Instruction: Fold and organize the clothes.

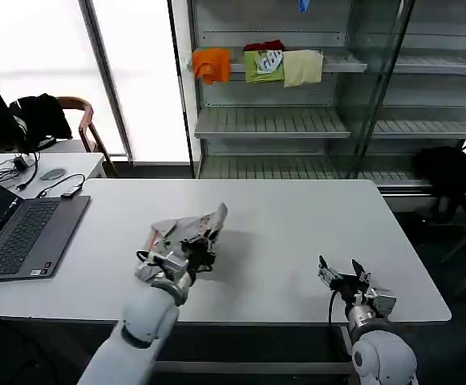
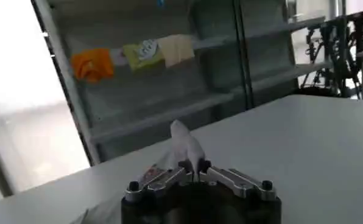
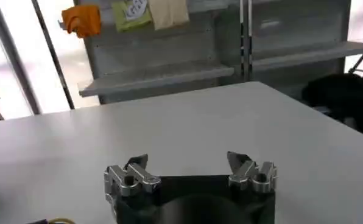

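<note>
One grey shirt (image 1: 186,231) is held up crumpled over one white table (image 1: 297,233). Two grippers, one laptop (image 1: 26,234) at left, four folded pieces on the upper shelf (image 1: 337,66).

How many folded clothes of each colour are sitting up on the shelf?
Orange clothes: 1
Green clothes: 1
Beige clothes: 1
Dark red clothes: 1
Total: 4, together on the shelf.

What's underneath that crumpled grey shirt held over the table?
The grey shirt hangs bunched over the white table, with the left tool shut on its near edge. Bare tabletop shows all around it; whatever is under the bunched fabric itself is covered.
</note>
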